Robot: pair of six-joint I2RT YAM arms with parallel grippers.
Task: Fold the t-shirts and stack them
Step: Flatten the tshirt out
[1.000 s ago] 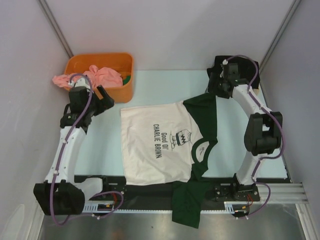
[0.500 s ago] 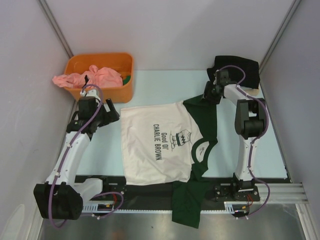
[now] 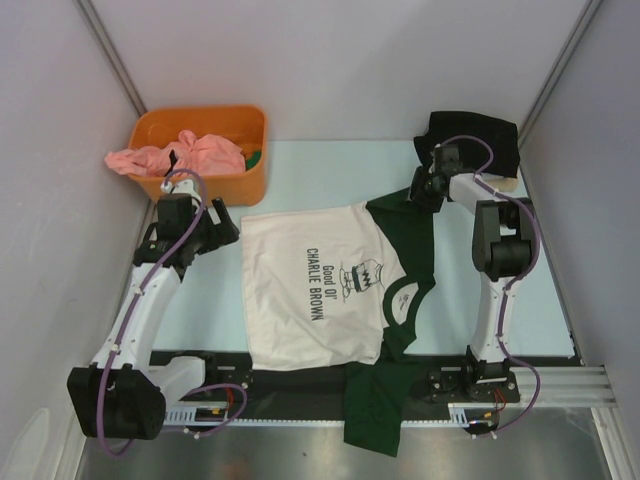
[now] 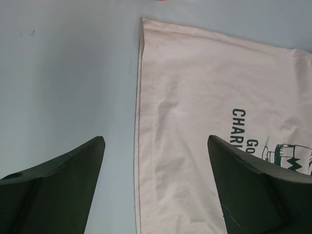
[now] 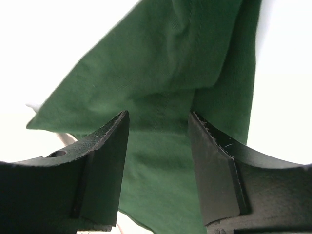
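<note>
At the far left of the top view sits an orange bin (image 3: 235, 185) with a pink shirt (image 3: 195, 152) spilling over its rim. Just in front of it, the left claw (image 3: 222, 222) hovers by the far left corner of the cream shirt (image 3: 300, 290), which lies spread flat on the bench (image 3: 330, 170). The printed chest faces up and one green sleeve (image 3: 372, 410) hangs over the near edge.

The left wrist camera adds what the overhead cannot. The left claw (image 4: 155, 146) stands wide open and holds nothing. One finger is over bare bench, the other over cream cloth (image 4: 195, 97), and the shirt's hem edge runs between them.

Further right, the right claw (image 3: 420, 190) meets the far green sleeve (image 3: 405, 215). From its wrist camera the right claw (image 5: 158, 117) has its fingers part-way closed with green fabric (image 5: 161, 63) filling the gap; I cannot tell whether they pinch it. A black shirt (image 3: 490, 135) lies at the far right corner.
</note>
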